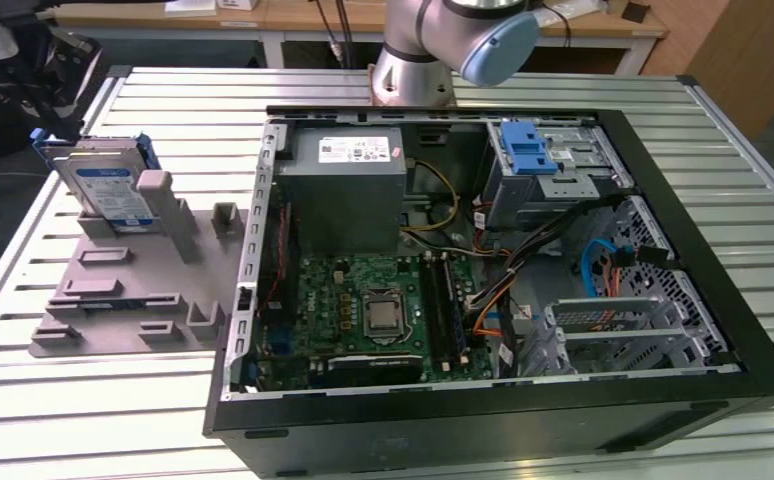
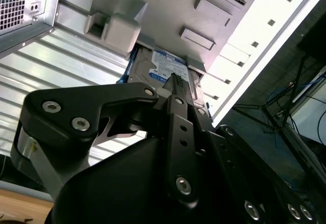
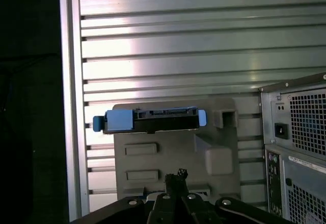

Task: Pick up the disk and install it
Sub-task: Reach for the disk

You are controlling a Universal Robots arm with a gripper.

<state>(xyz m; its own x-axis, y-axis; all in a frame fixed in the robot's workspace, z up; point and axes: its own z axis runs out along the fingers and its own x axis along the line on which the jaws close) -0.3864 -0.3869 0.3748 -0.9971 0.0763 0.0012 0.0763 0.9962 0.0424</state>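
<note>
The gripper (image 3: 175, 175) shows in both wrist views, and it is fully shut. It hangs apart from the disk (image 3: 150, 120), above the grey fixture (image 3: 173, 152) that sits beside the computer case (image 1: 427, 430), to the exterior view's left of it. The disk (image 1: 104, 185) stands on edge in a slot at the end of that fixture (image 1: 120, 300), blue carrier around it and label facing out, outside the case. The case lies open on the slatted metal table (image 1: 94, 420), with its power supply (image 1: 340, 190) and blue latch strip (image 1: 534, 150) exposed. The arm (image 1: 427, 50) rises behind the case.
</note>
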